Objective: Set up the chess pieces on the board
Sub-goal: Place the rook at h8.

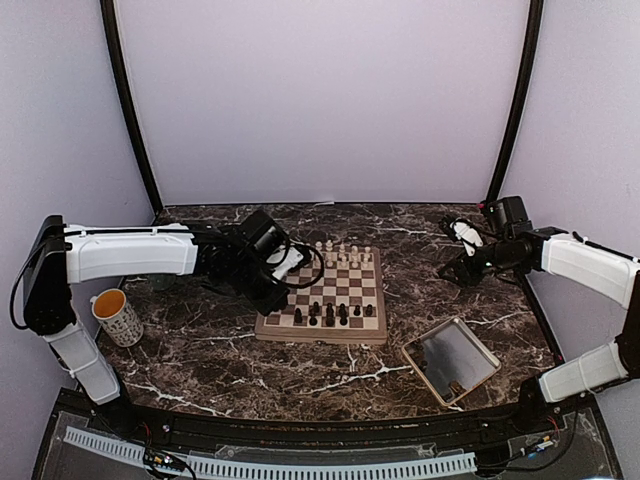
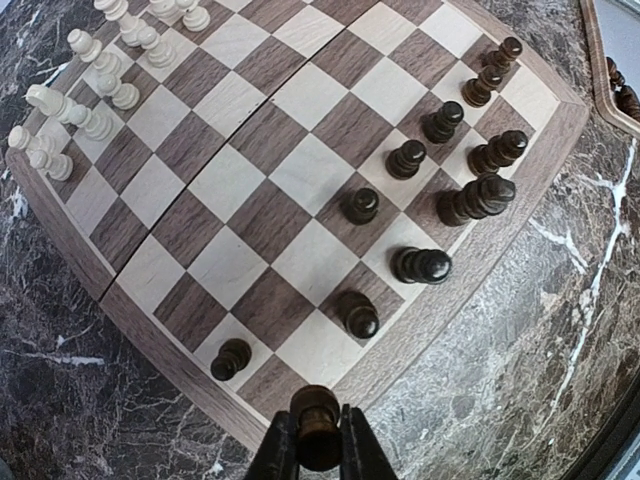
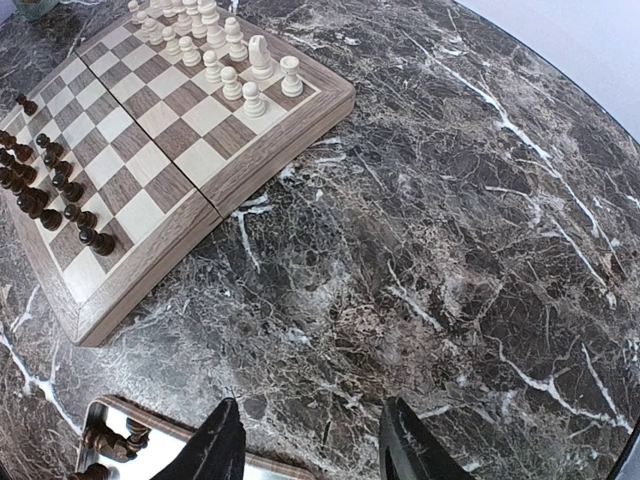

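Observation:
The board (image 1: 320,337) lies mid-table, with cream chessmen (image 1: 340,254) on its far rows and several dark chess pieces (image 1: 330,315) on its near rows. My left gripper (image 1: 275,287) hovers over the board's left near corner. In the left wrist view it (image 2: 318,440) is shut on a dark chess piece (image 2: 317,420), held upright just above the corner of the board's rim (image 2: 400,350). Other dark pieces (image 2: 420,265) stand beyond it. My right gripper (image 3: 312,440) is open with nothing in it above bare marble, right of the board (image 3: 150,275).
A shallow silver-grey tray (image 1: 450,360) sits at the near right, holding more dark pieces (image 3: 105,440) at its edge. A patterned mug (image 1: 115,316) stands at the left. The right arm (image 1: 580,260) reaches in from the right wall.

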